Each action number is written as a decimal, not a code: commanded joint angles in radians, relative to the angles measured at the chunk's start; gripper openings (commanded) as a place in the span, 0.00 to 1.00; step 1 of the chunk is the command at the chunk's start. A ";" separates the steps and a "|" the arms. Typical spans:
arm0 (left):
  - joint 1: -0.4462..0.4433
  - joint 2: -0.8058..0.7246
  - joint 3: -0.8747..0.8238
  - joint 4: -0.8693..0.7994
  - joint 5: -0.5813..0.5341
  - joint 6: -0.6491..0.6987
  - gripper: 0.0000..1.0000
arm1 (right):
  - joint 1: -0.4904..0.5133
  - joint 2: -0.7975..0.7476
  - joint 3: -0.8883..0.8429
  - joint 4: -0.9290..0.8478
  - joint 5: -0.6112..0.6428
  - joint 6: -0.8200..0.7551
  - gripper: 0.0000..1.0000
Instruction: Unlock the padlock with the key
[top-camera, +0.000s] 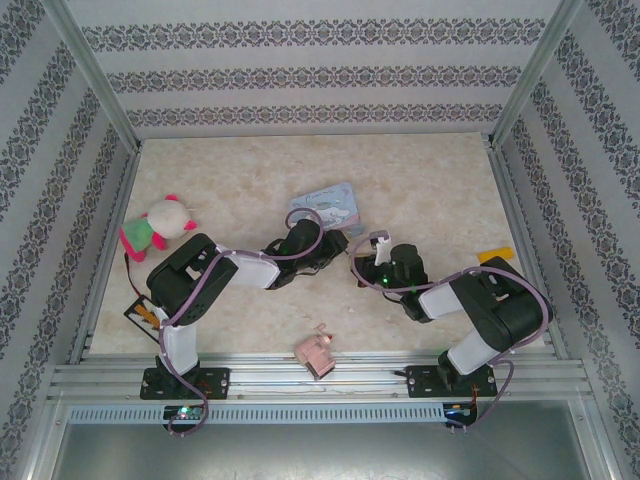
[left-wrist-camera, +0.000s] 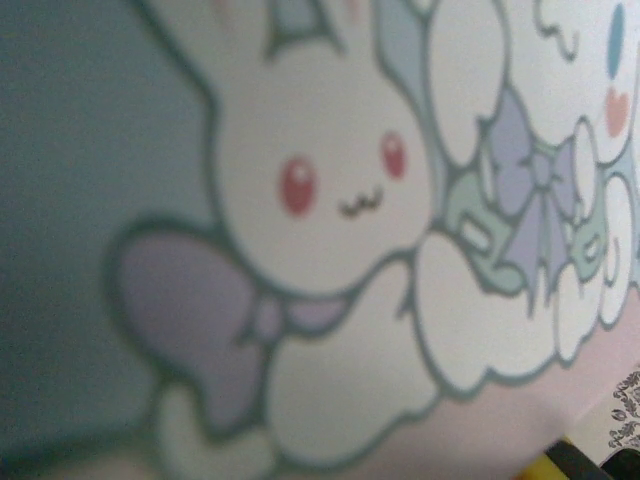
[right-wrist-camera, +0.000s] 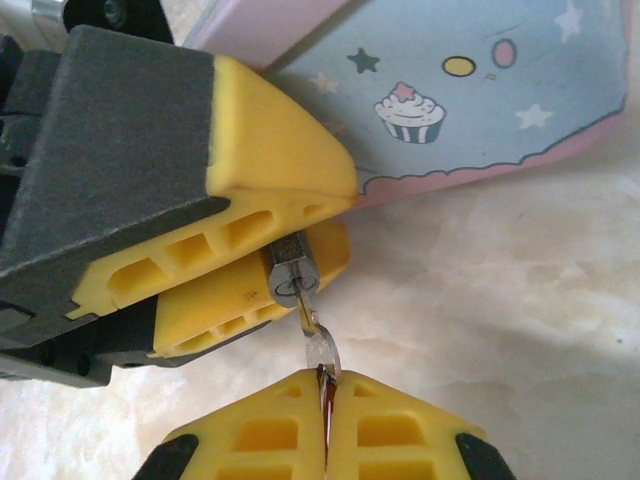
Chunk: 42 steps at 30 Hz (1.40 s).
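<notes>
In the right wrist view, the small padlock is pinched between the yellow fingers of my left gripper, its round silvery keyhole face turned toward the camera. My right gripper is shut on the bow of the thin silver key. The key's blade tip sits in the keyhole, and the key looks bent between lock and fingers. The shackle is hidden by the left fingers. From above, both grippers meet mid-table, just in front of the blue tin.
The blue cartoon tin lies right behind the grippers, and its bunny print shows close up in the left wrist view. A pink-and-white plush toy sits at the left. A pink blocky object rests at the near edge, an orange item at the right.
</notes>
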 joint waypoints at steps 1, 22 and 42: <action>-0.012 0.002 -0.012 -0.040 0.104 -0.022 0.04 | -0.045 0.000 0.081 0.081 -0.102 -0.039 0.00; -0.011 0.021 -0.004 -0.047 0.106 -0.032 0.05 | 0.080 -0.197 0.135 -0.326 0.200 -0.252 0.00; -0.012 0.028 0.011 -0.057 0.115 -0.026 0.05 | 0.087 -0.214 0.237 -0.492 0.189 -0.231 0.01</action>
